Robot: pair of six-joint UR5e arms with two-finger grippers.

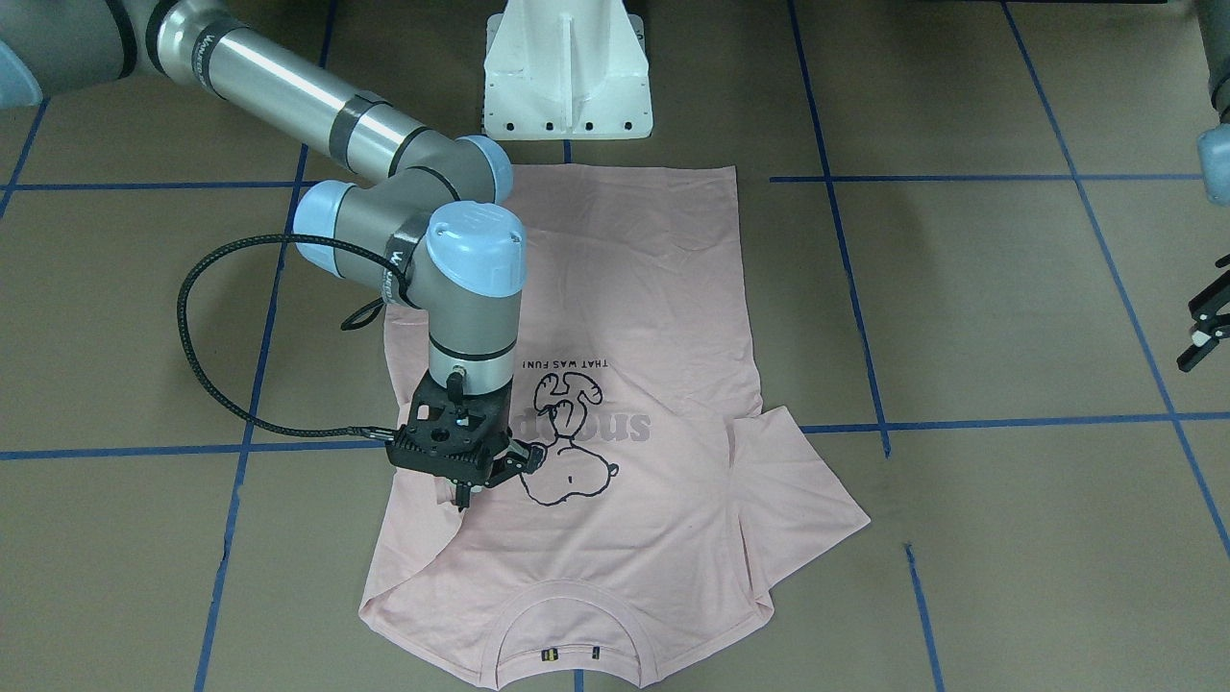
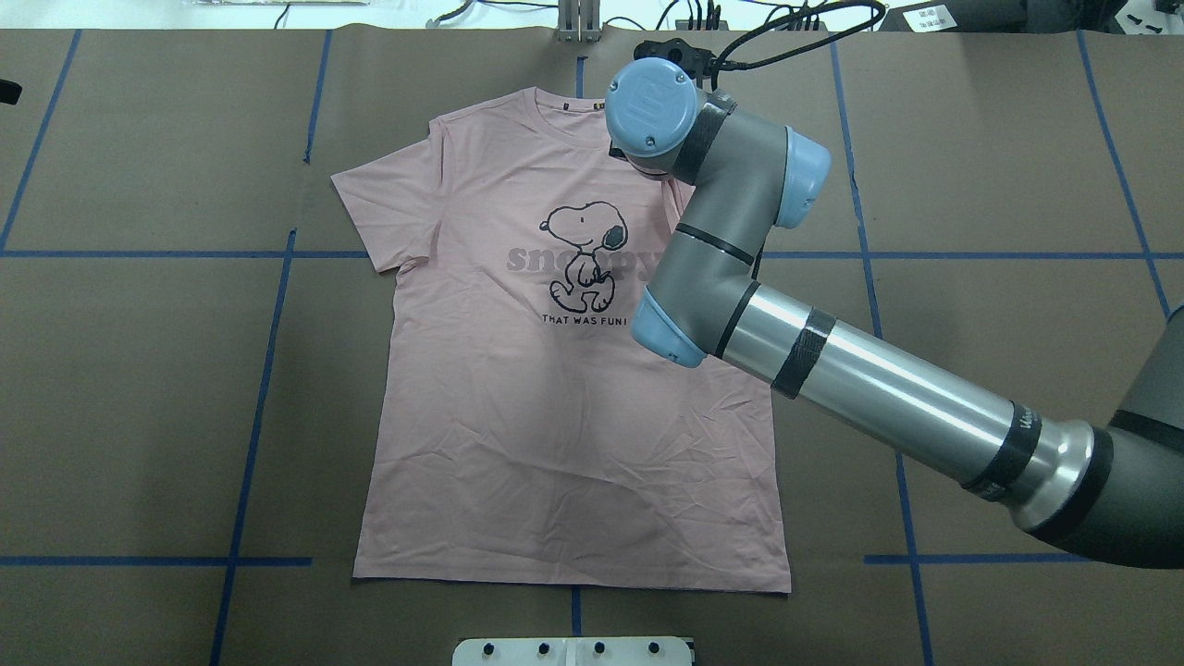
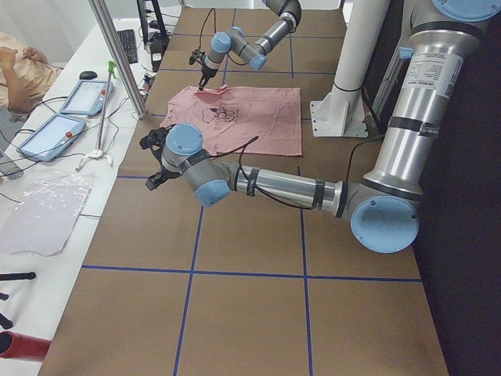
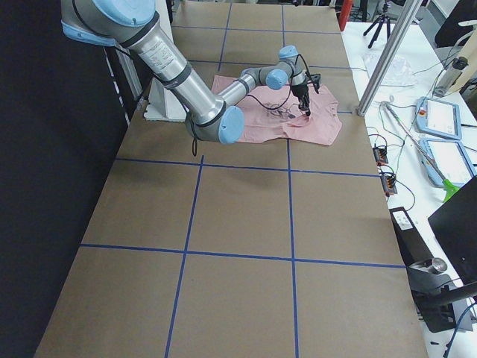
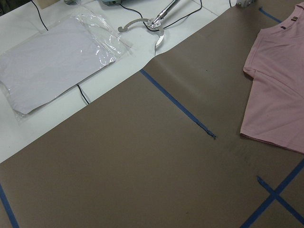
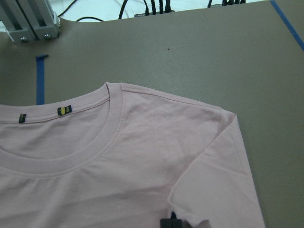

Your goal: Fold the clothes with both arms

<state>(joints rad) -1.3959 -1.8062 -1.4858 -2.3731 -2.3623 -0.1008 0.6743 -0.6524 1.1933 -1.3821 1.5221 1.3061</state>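
Note:
The pale pink T-shirt (image 1: 653,317) lies flat and face up on the brown table, collar away from the robot, and also shows in the overhead view (image 2: 555,416). My right gripper (image 1: 476,490) points down on the shirt beside the dog print. In the right wrist view its fingertips (image 6: 175,222) meet on the hem of the sleeve (image 6: 213,156), which is folded in over the chest. The other sleeve (image 1: 807,500) lies spread out. My left gripper (image 1: 1201,332) hangs open and empty off to the shirt's side, above bare table. The overhead view hides the right gripper under its wrist.
The white pedestal (image 1: 567,77) stands at the shirt's hem end. Blue tape lines cross the table. Past the far table edge lie a clear plastic bag (image 5: 57,66), tablets (image 3: 86,94) and cables. A metal post (image 3: 117,55) stands there, with a person (image 3: 19,63) beside it.

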